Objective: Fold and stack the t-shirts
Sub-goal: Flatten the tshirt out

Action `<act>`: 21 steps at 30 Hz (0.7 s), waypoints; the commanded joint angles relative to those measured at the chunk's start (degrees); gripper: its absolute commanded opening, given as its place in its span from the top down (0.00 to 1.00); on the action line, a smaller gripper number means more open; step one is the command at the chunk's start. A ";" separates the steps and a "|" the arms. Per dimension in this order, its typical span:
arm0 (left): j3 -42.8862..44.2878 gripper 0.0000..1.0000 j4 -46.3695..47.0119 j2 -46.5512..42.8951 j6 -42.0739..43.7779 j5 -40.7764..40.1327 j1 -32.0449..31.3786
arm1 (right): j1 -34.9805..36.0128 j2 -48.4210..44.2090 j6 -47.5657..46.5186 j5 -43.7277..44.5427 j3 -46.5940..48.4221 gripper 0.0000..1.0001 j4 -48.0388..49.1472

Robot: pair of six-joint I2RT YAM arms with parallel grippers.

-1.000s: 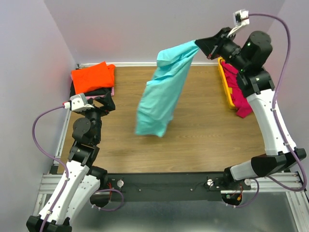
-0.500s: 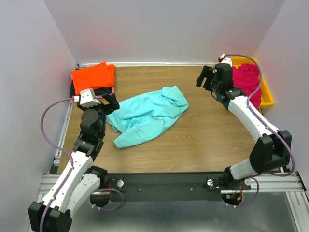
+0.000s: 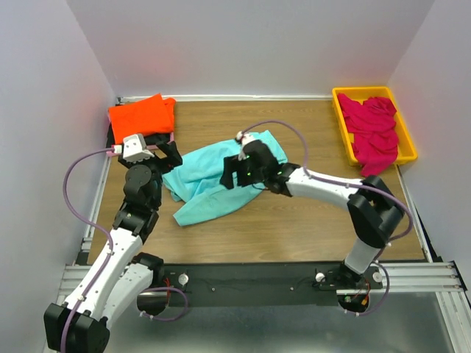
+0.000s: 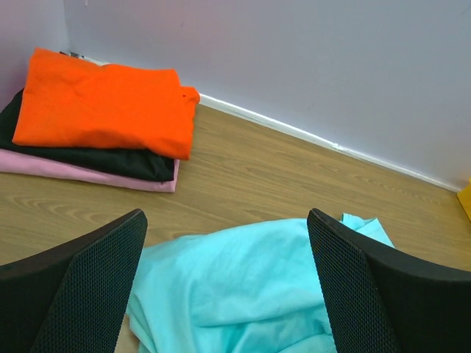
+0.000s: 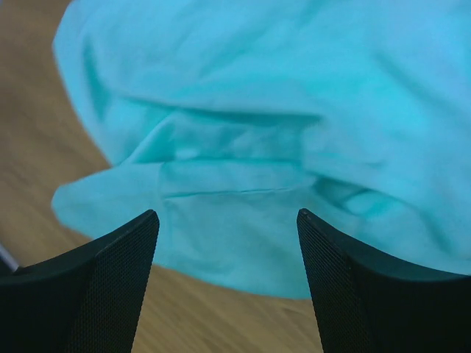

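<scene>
A turquoise t-shirt (image 3: pixel 210 184) lies crumpled in the middle of the wooden table (image 3: pixel 316 220). My right gripper (image 3: pixel 230 176) hovers open just over the shirt's middle, and in the right wrist view the gripper (image 5: pixel 227 217) has only the wrinkled cloth (image 5: pixel 243 140) below it, nothing between its fingers. At the shirt's left edge my left gripper (image 3: pixel 169 156) stands open. In the left wrist view the gripper (image 4: pixel 226 220) looks over the turquoise cloth (image 4: pixel 250 287). A folded stack sits at the back left: orange-red (image 4: pixel 103 107) on black (image 4: pixel 88 158) on pale pink (image 4: pixel 73 173).
A yellow tray (image 3: pixel 372 91) at the back right holds rumpled magenta t-shirts (image 3: pixel 372 129). The folded stack (image 3: pixel 140 116) lies against the back-left corner. Walls close the table on the left, back and right.
The right gripper opened and let the turquoise t-shirt drop from the air onto the table. The right arm then swung from the back right down over the shirt.
</scene>
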 commanded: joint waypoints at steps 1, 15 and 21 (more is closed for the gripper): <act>-0.76 0.02 1.23 -1.78 -0.26 -3.51 -0.22 | 5.42 4.65 2.25 -5.37 1.85 0.18 5.24; 0.03 0.02 -2.81 -1.61 -6.41 -14.07 -0.04 | 17.03 21.53 2.34 4.89 12.05 0.19 4.46; -0.32 0.02 -2.46 -3.19 -6.06 -13.63 -0.04 | 16.94 24.42 1.46 14.30 13.01 0.24 -0.36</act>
